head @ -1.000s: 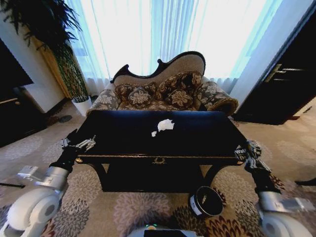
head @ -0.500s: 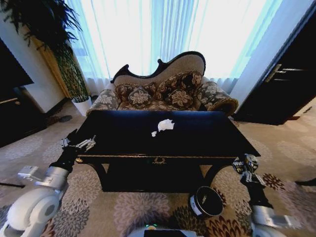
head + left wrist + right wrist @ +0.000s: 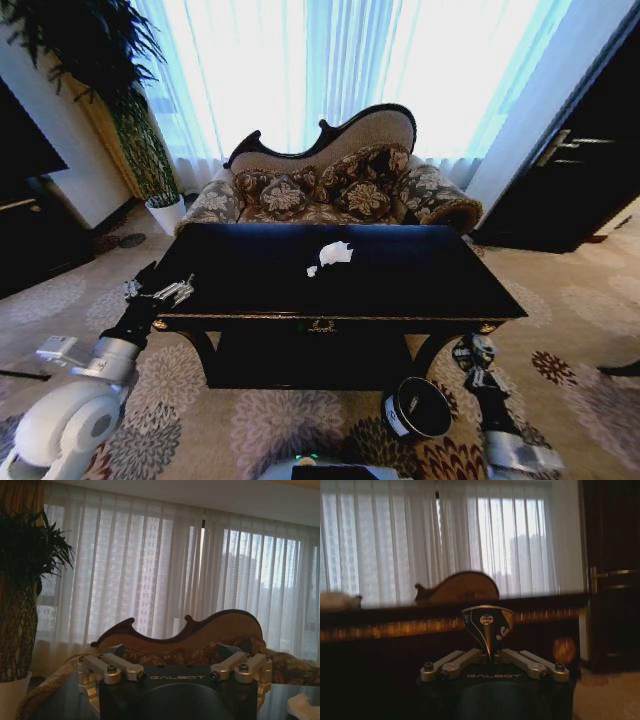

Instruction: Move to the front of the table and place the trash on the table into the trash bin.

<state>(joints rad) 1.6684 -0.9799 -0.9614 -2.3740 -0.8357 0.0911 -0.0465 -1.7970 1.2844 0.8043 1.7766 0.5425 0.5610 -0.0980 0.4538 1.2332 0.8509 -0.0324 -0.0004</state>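
The dark table (image 3: pixel 250 285) with gold trim stands in front of me. A white tissue wad (image 3: pixel 336 252) and a tiny white scrap (image 3: pixel 312 271) lie on its top. My right gripper (image 3: pixel 474 352) hangs below the table's right front corner, above and to the right of the black trash bin (image 3: pixel 418 408). In the right wrist view that gripper (image 3: pixel 489 652) is shut on a dark wrapper (image 3: pixel 487 622) with white markings. My left gripper (image 3: pixel 160 292) waits at the table's left front corner; in its wrist view the gripper (image 3: pixel 170 652) is open and holds nothing, with the tissue (image 3: pixel 302 706) ahead.
A patterned sofa (image 3: pixel 330 185) stands right behind the table. A potted plant (image 3: pixel 150 160) is at the back left, and a dark door (image 3: pixel 590 170) at the right. Flowered carpet (image 3: pixel 580 320) lies open to the table's right and in front of it.
My right gripper has dropped from the level of the table's right front corner, down and inward toward the bin, still shut on the wrapper. The left arm has not moved.
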